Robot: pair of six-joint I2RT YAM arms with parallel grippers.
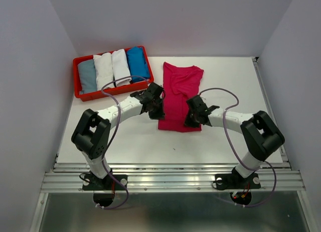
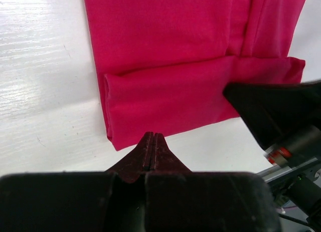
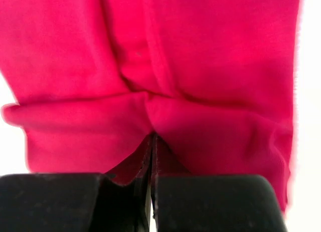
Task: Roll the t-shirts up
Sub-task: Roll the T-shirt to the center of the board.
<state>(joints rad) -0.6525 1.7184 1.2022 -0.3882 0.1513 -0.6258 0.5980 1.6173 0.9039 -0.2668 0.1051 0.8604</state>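
Pink t-shirt [image 1: 179,94] lies mid-table, its near hem folded over. Left gripper [image 2: 153,138], closed and empty, sits just beside the fold, at 6 o'clock in its own view. Right gripper [image 3: 152,138] is closed too, its tips hidden in puckered cloth; whether it pinches the cloth I cannot tell.

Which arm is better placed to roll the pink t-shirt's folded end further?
Likely right. The right gripper is shut, tips pressed into the fold of the pink t-shirt; the left gripper, shut, only reaches its edge.
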